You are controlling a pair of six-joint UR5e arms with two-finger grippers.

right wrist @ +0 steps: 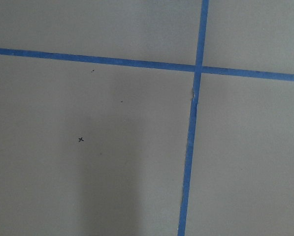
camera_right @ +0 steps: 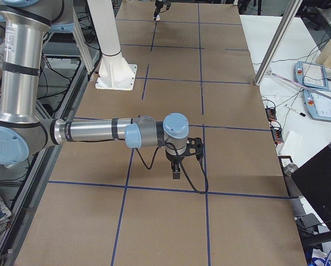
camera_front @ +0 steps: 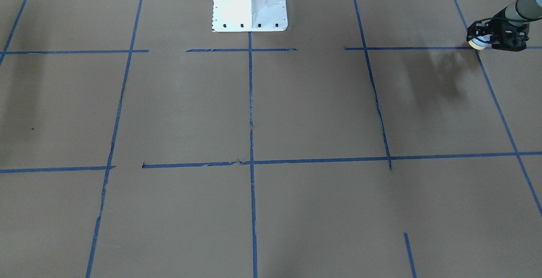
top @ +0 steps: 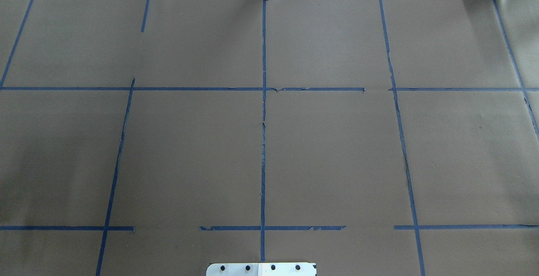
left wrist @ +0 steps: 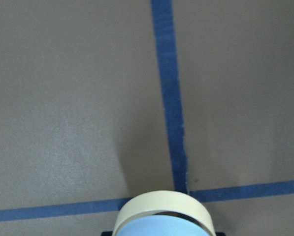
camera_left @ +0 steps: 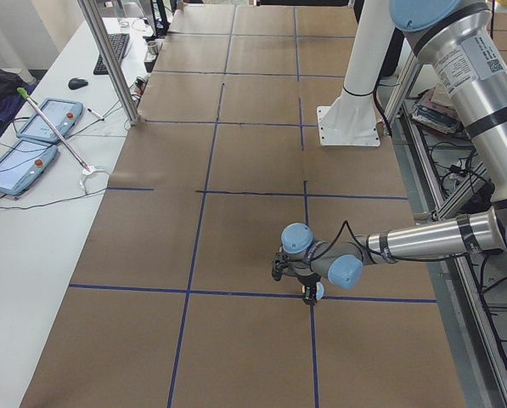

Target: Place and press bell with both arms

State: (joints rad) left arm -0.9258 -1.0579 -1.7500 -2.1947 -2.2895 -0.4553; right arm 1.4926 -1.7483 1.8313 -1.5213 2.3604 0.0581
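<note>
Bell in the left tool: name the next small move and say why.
Probably lift the bell and carry it toward the table's middle. The tool is shut on the bell above a blue tape crossing, and its shadow lying off to one side suggests it hangs clear of the paper. The right arm can only press afterwards.

**Brown paper tabletop with a blue tape grid**

The table [top: 189, 154] is covered in brown paper, split into big rectangles by blue tape lines [top: 263, 141], torn in spots. A white desk [camera_left: 24, 255] alongside has two teach pendants [camera_left: 51, 119], a keyboard [camera_left: 117, 53] and a mouse [camera_left: 77, 83]. An aluminium post [camera_left: 109, 59] stands at its edge. Lighting's soft, shadows faint.
</note>
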